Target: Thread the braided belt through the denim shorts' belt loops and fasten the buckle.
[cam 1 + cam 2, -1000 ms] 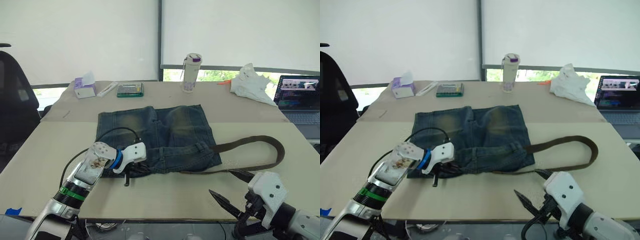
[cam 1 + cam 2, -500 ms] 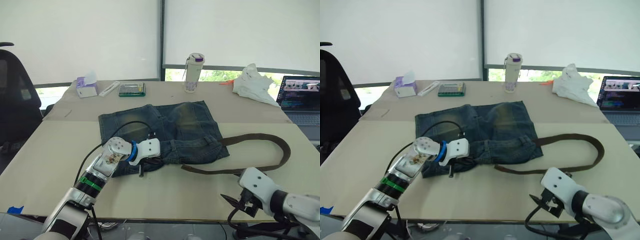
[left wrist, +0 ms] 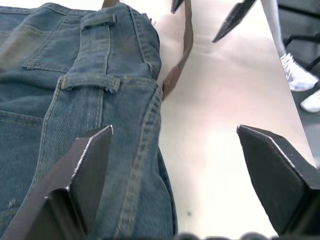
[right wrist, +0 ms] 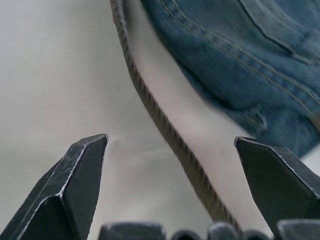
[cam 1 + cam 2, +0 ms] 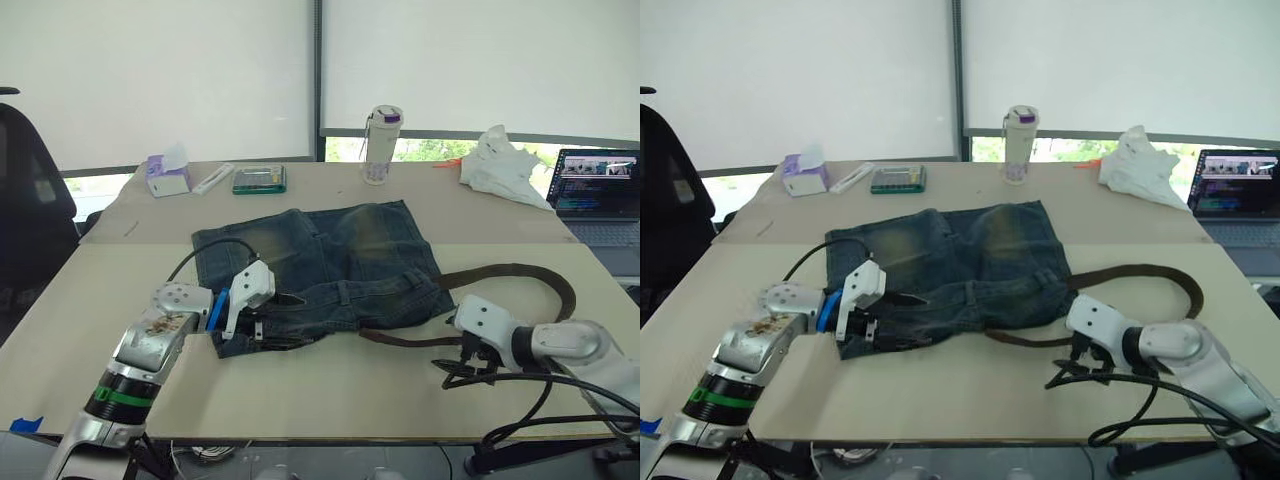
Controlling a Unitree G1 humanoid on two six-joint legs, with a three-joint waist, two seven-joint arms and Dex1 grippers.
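The braided belt (image 5: 500,275) loops from the denim shorts (image 5: 320,265) mid-tabletop toward the right edge. The left gripper (image 3: 175,145) is open over the waistband; the right gripper (image 4: 170,145) is open around the belt, grasping nothing.

The braided belt (image 5: 520,300) loops right of the denim shorts (image 5: 330,265).

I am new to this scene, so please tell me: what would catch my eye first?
The denim shorts lie flat mid-table, with the braided belt looping out from their right side. The left gripper is open at the waistband, and the right gripper is open over the belt's near strand.
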